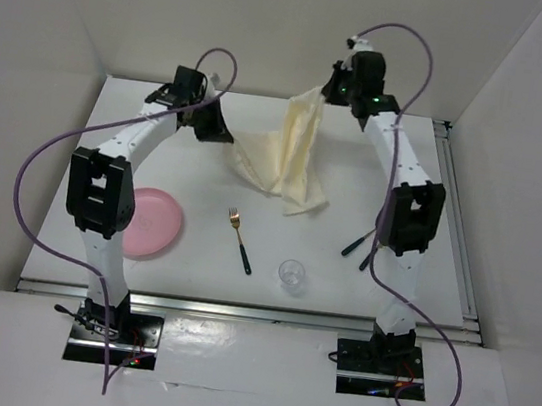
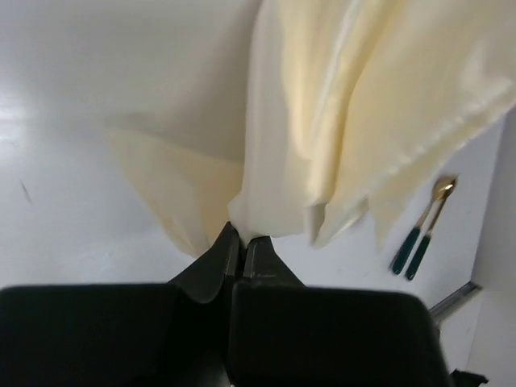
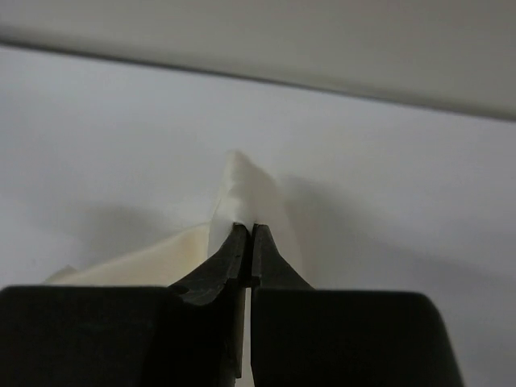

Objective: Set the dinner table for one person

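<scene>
Now the left end effector [image 1: 222,138] and the right end effector [image 1: 329,90] each clamp the cream cloth [image 1: 293,156] — upper centre of frame — its lower folds resting on the white bench [image 1: 339,293].

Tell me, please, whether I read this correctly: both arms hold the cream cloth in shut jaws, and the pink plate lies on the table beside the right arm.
Not quite: the pink plate lies on the table beside the left arm, not the right, as the top external view shows. Both arms do hold the cream cloth in shut jaws.
</scene>
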